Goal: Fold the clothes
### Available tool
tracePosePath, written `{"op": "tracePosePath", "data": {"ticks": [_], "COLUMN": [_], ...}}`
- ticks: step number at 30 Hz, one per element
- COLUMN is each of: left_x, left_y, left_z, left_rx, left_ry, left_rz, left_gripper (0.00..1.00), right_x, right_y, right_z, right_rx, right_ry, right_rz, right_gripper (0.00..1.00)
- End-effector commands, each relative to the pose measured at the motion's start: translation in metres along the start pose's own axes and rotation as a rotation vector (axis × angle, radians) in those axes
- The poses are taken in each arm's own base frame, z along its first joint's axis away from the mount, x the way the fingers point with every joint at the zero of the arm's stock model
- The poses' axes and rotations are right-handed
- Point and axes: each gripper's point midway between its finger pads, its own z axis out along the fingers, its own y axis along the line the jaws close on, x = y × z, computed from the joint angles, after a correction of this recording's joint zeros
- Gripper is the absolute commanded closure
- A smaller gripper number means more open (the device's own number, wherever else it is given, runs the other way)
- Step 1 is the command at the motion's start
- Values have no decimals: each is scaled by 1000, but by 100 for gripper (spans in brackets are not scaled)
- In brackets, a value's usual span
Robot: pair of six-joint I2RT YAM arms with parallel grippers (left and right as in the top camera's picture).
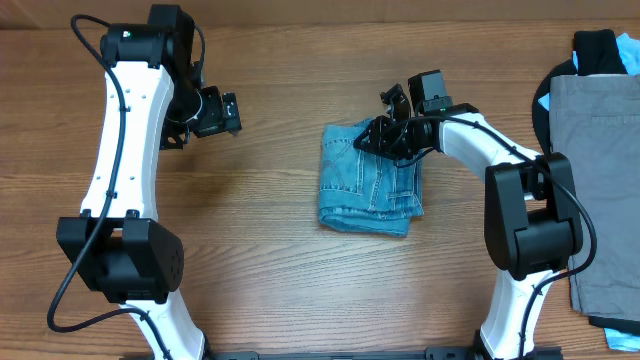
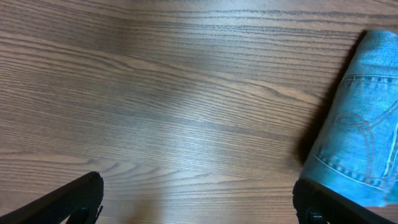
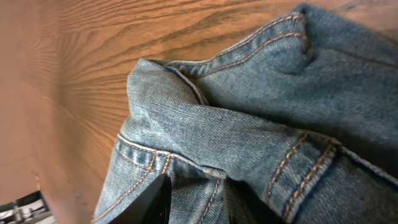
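Right claw [image 1: 388, 135] sits on the far right corner of the folded jeans [image 1: 367, 180], which lie mid-tabletop [image 1: 280, 260]. From overhead I can't judge its grip, but my right wrist view shows its fingers [image 3: 157, 200] parted over a stitched denim fold. That arm bends in low from the right. Left claw [image 1: 226, 112] hangs well apart from the jeans over bare wood, spread wide and empty, its arm stretched along the left side.

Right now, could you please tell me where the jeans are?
The folded jeans lie near the middle of the table in the overhead view, the right gripper at their far right corner, the open left gripper apart on the other side.
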Motion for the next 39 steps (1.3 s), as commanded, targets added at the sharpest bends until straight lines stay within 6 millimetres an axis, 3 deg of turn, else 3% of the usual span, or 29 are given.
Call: {"op": "tracePosePath", "data": {"ticks": [1,4,9,12,14,17,19,26,30,35,36,39], "left_x": [3,2,3,3,3,3,3,3,3,4,4,4], "left_y": [-4,-6,-7,-7,-8,-8,-8,-8,-8,-7,-7,-7], "left_z": [-2,-2,-2,-2,-2,-2,-2,-2,-2,-2,-2,-2], "left_rx": [0,2,2,2,4,4,5,4,4,3,3,3], "left_ry": [-4,-10,-9,-9,-8,-9,-9,-8,-8,-5,-5,-5], "left_rz": [33,39,41,41,41,41,41,41,41,41,41,41], "left_gripper": [0,0,0,0,0,0,0,0,0,0,0,0], "right_x": [-7,-26,-45,-30,-10,29,44,106,132,156,158,155], "right_y": [-42,-16,46,84,96,106,110,108,78,38,29,14], "right_z": [2,-24,-90,-122,-131,-123,-115,-53,-21,-7,-7,-11], "right_rx": [191,179,146,76,38,-36,-70,-245,-246,-202,-177,-137], "right_ry": [-33,-78,-142,-124,-71,78,130,273,272,263,259,244], "right_rz": [-28,-57,-121,-134,-126,-125,-140,-136,-45,65,93,136], "right_gripper": [68,69,66,62,62,62,62,55,50,49,50,67]}}
